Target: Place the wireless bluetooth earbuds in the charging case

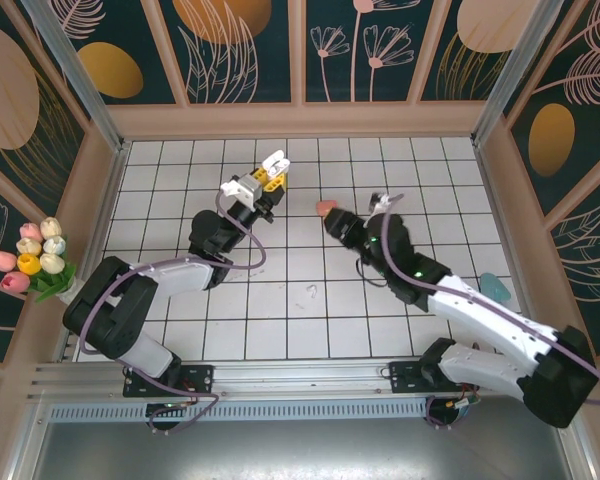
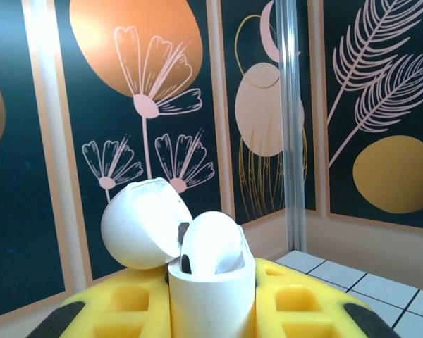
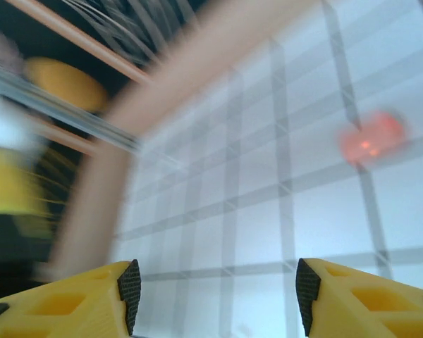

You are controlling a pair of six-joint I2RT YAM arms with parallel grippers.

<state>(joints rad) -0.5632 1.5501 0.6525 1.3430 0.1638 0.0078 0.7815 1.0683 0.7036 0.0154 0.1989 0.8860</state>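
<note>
I see the right gripper (image 3: 218,290) spread wide with nothing between its fingers, well above the tiles (image 3: 317,225). The salmon-pink object (image 3: 370,137) lies ahead and right of the gap, just beside the fingertips in the top view. Blur hides its long axis. The right arm is nearer, so I'd shift it right to pick. The left gripper (image 1: 268,172) clamps the open charging case (image 2: 211,296), off to the left. Faint marks show on a nearer tile. Path looks clear.
</note>
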